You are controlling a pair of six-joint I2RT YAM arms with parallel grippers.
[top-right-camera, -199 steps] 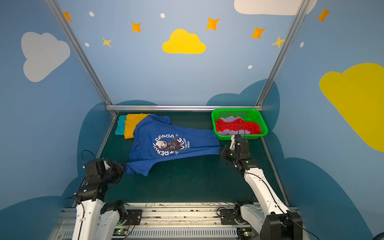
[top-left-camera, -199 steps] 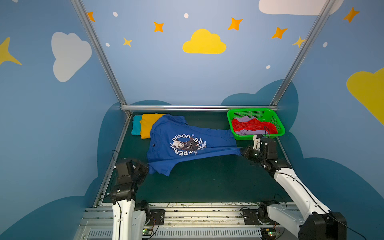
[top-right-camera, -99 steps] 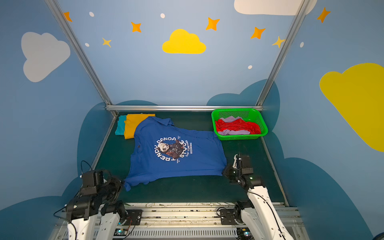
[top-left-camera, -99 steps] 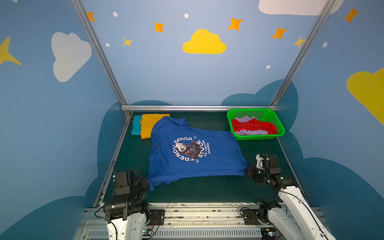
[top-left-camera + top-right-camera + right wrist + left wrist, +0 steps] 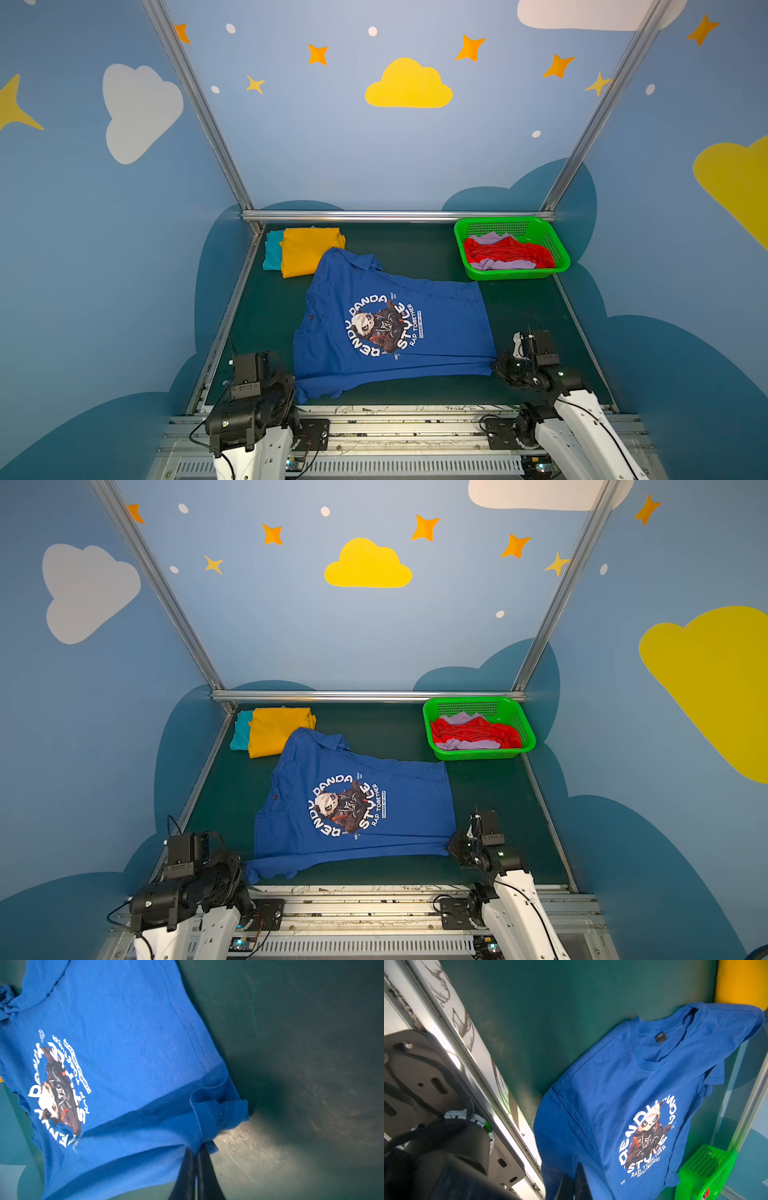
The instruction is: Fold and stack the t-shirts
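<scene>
Blue t-shirt (image 5: 395, 328) lies print-up mid-table on the green mat (image 5: 415, 249). Collar points to 9 o'clock, hem to 3. It is mostly flat. The far sleeve is bunched at 11 o'clock, where it touches the folded yellow t-shirt (image 5: 309, 249), and that one sits on a teal t-shirt (image 5: 272, 253).

Green basket (image 5: 557, 249) at 1 o'clock holds a crumpled red t-shirt (image 5: 503, 251) and a lilac t-shirt (image 5: 494, 239).

Only the top views take in the stack and what the basket holds. The left wrist view alone shows the dark neck label and collar ribbing. The right wrist view alone shows the double-stitched hem, with its corner rolled over.

Left gripper (image 5: 575, 1176), at 7 o'clock: fingers pressed together, pinching the near sleeve edge.

Right gripper (image 5: 196, 1159), at 4 o'clock: fingers pressed together, pinching the near hem corner.
</scene>
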